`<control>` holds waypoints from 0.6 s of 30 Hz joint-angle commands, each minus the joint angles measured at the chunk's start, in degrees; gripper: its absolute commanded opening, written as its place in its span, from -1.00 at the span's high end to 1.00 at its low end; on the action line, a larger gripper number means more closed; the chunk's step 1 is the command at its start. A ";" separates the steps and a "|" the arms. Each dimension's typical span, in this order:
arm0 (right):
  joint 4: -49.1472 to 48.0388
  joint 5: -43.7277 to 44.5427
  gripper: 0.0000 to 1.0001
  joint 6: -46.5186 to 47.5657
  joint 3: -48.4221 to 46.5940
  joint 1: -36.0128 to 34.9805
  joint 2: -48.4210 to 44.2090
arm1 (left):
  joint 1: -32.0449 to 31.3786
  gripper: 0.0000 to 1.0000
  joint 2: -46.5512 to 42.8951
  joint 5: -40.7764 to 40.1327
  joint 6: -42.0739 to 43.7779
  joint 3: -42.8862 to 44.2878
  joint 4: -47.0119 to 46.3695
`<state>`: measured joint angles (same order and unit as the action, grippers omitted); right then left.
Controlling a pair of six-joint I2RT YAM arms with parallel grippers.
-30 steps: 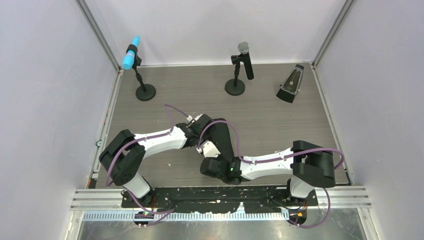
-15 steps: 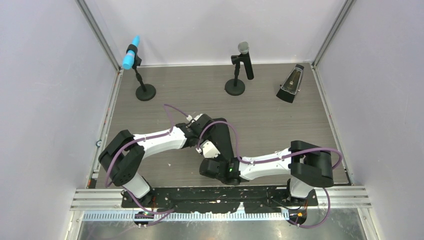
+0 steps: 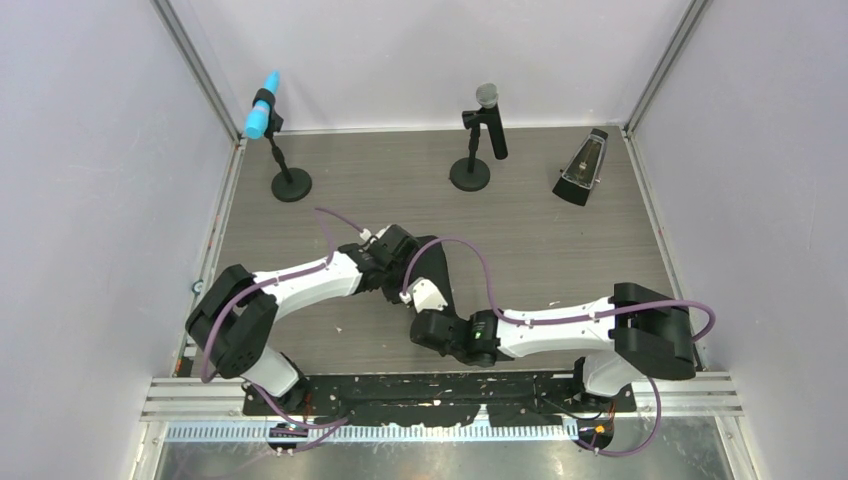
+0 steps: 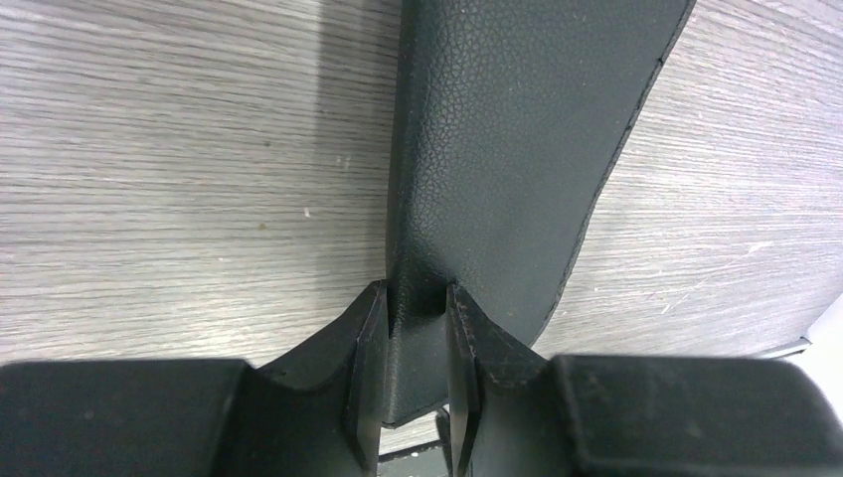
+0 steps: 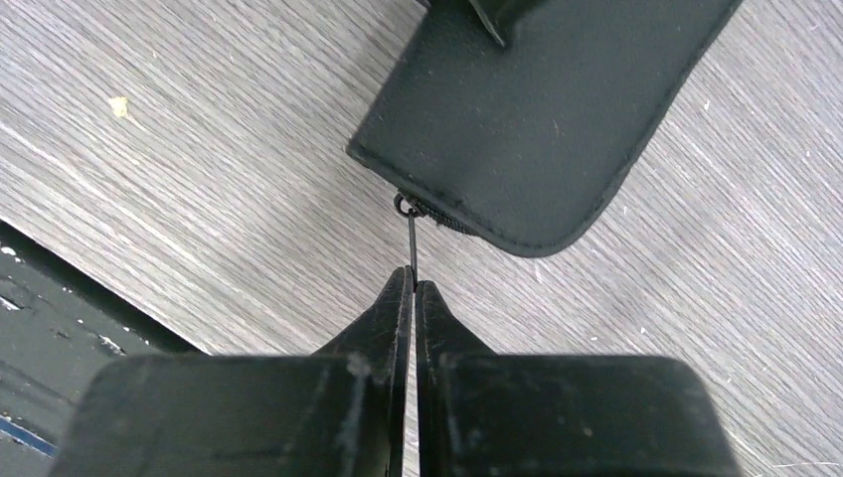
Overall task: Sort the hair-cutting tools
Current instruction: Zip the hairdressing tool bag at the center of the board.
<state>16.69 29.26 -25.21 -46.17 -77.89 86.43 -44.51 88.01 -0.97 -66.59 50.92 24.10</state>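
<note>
Your left gripper [image 4: 416, 328] pinches an edge of the black pebbled zip case [image 4: 517, 149] on the grey wood-grain table [image 4: 149, 149], while your right gripper [image 5: 412, 288] is pressed together on its thin black wire zip pull [image 5: 411, 238]. The hair-cutting tools are out of view, presumably inside. Opening the case is the step in hand, and the next move calls for a steady pull along the zip.

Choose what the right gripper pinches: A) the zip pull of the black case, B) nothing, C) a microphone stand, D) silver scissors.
A: in the right wrist view the right gripper is closed on the thin zip pull at the corner of the black case.
</note>
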 commanded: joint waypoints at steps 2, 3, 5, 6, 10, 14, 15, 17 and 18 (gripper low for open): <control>5.42 -2.72 0.89 0.41 0.76 0.02 -1.97 | 2.87 0.61 -1.83 -3.72 3.07 -2.80 4.07; 5.93 -2.85 0.89 0.42 0.79 0.02 -1.75 | 3.05 0.61 -1.87 -3.74 3.33 -2.91 4.03; 6.63 -2.78 0.90 0.29 0.98 0.13 -1.65 | 3.51 0.61 -1.89 -3.42 4.08 -2.93 3.94; 6.84 -2.58 0.89 0.04 1.28 0.20 -1.74 | 3.71 0.61 -1.88 -3.36 4.56 -2.93 3.93; 7.69 -2.79 0.89 -0.99 2.46 1.97 -2.74 | 4.27 0.62 -1.96 -3.51 6.24 -3.14 4.16; 4.94 -5.11 0.79 0.72 3.21 2.74 -3.71 | 4.26 0.62 -1.79 -2.54 5.97 -3.55 3.48; 4.23 -5.90 0.59 0.97 3.12 2.74 -3.90 | 4.26 0.62 -1.80 -2.24 5.63 -3.76 2.92; 2.47 -7.29 0.32 1.65 2.88 2.76 -4.36 | 4.26 0.62 -1.85 -1.13 4.78 -4.40 1.93; 0.93 -7.64 0.23 1.65 2.72 2.75 -4.57 | 4.21 0.62 -1.96 -0.73 4.19 -4.68 1.47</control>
<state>22.26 24.14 -24.47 -42.72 -74.91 85.14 -40.82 86.94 0.58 -62.59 48.38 23.44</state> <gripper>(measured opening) 0.316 0.260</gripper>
